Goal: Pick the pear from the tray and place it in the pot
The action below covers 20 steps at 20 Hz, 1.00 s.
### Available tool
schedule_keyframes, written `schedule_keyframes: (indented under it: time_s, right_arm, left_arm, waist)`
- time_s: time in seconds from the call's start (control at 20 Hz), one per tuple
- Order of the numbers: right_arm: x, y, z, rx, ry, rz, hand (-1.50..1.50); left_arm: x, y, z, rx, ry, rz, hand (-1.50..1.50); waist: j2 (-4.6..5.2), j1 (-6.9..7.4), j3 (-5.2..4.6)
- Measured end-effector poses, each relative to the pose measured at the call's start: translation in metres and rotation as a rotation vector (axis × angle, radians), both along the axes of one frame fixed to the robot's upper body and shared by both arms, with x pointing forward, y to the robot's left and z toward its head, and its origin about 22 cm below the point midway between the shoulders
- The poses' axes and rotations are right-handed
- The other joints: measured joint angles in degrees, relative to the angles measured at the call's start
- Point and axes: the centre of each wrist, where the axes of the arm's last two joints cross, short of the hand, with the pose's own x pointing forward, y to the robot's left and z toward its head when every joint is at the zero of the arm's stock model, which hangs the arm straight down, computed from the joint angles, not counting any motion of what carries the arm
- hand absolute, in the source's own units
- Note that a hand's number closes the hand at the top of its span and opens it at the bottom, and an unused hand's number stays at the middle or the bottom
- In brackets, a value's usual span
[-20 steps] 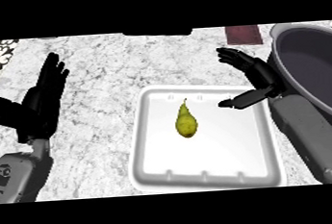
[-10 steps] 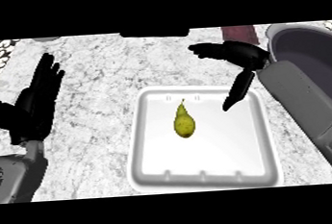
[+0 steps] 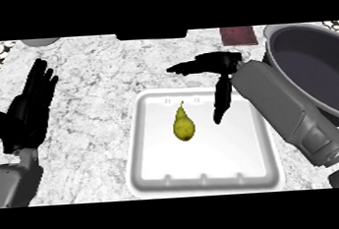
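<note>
A yellow-green pear (image 3: 183, 126) lies in the white tray (image 3: 205, 178), stem pointing away from me, near the tray's far left part. My right hand (image 3: 211, 64) hovers open above the tray's far edge, fingers stretched to the left and the thumb hanging down just right of the pear, not touching it. The dark grey pot (image 3: 316, 63) stands at the right, partly behind my right forearm. At the left edge my left hand (image 3: 31, 107) rests open, fingers up, apart from the tray.
A dark red block (image 3: 239, 35) lies at the counter's back beside the pot. A black object (image 3: 152, 35) and a grey round thing (image 3: 40, 42) sit along the far edge. Marble counter (image 3: 98, 91) shows between my left hand and the tray.
My right hand has swung left and turned over, moving from beside the pot to above the tray's far edge near the pear. The left hand and pear stayed put.
</note>
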Motion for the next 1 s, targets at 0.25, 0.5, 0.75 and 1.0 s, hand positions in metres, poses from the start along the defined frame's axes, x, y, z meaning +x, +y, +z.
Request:
schedule_keyframes:
  time_s: [0.25, 0.5, 0.75, 1.0]
  right_arm:
    - [-0.007, 0.022, -0.016, -0.026, 0.024, 0.024, -1.50]
    - [-0.011, 0.034, -0.023, -0.073, 0.028, 0.037, -1.50]
    - [-0.018, 0.034, -0.039, -0.146, 0.005, 0.021, -1.50]
    - [-0.023, 0.036, -0.050, -0.160, 0.006, 0.023, -1.50]
  left_arm:
    - [-0.008, 0.004, -0.004, -0.007, 0.004, 0.009, 0.00]
    - [-0.012, 0.003, 0.005, -0.007, 0.009, 0.014, 0.00]
    - [-0.010, 0.001, 0.004, -0.006, 0.005, 0.021, 0.00]
    - [-0.009, 0.003, 0.000, 0.003, 0.008, 0.017, 0.00]
  waist:
    - [-0.15, -0.55, 0.00]
    - [-0.22, -0.83, 0.01]
    - [-0.23, -1.05, 0.01]
    - [-0.21, -1.09, 0.01]
